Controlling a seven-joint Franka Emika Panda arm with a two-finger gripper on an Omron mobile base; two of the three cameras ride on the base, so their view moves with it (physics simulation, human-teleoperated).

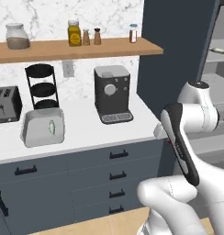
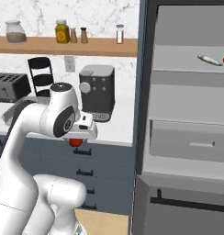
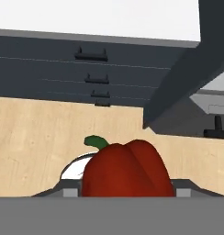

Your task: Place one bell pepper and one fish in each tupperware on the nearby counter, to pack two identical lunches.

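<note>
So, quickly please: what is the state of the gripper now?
Gripper: closed on the red bell pepper, carried in front of the counter drawers.

A white marble wall (image 1: 109, 18) fills the upper left, crossed by a wooden shelf (image 1: 49, 49) of jars, above dark blue-grey drawers (image 1: 114, 170) with black handles, a pale wood floor (image 3: 36, 137) below, and a grey open fridge (image 2: 187, 114) at right.

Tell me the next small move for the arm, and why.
Probably carry the red bell pepper up and left over the counter toward the tupperware. The tool grips the pepper below the counter's edge, in front of the drawers, and the tray already holds a pale fish but no pepper that I can see.
</note>
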